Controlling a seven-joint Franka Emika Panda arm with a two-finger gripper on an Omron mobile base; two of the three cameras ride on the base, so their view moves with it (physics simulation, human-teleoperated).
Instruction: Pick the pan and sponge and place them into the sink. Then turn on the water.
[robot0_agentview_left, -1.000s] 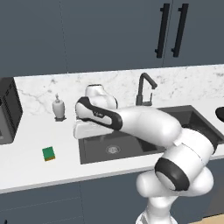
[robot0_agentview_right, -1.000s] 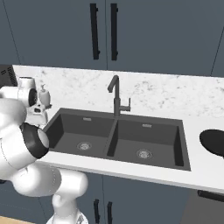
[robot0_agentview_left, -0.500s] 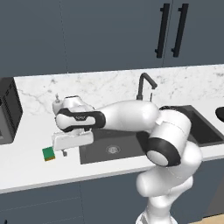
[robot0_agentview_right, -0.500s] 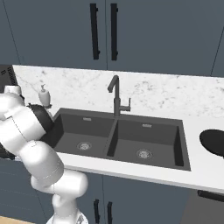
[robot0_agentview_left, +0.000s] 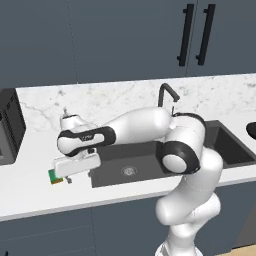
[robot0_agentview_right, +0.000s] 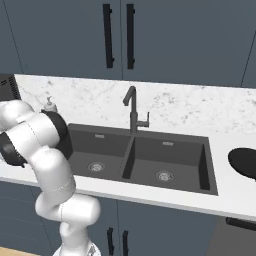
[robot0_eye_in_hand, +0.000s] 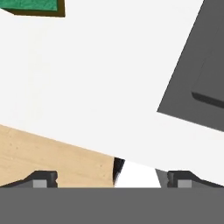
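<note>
We judge the sponge (robot0_agentview_left: 56, 176) to be light, soft and compressible, with a non-slip texture; we recommend gripping it across two opposite side faces, closing only enough to hold it without crushing it. It lies flat on the white counter (robot0_agentview_left: 30, 187), just beside the gripper (robot0_agentview_left: 67, 178), partly hidden behind the hand on its side nearest the sink (robot0_agentview_left: 125, 167). In the hand view the sponge (robot0_eye_in_hand: 33, 6) sits at the far upper-left corner, well off the line between the fingertips (robot0_eye_in_hand: 43, 178), so we must shift toward it before descending. Our jaws stand fully apart and hold nothing.
</note>
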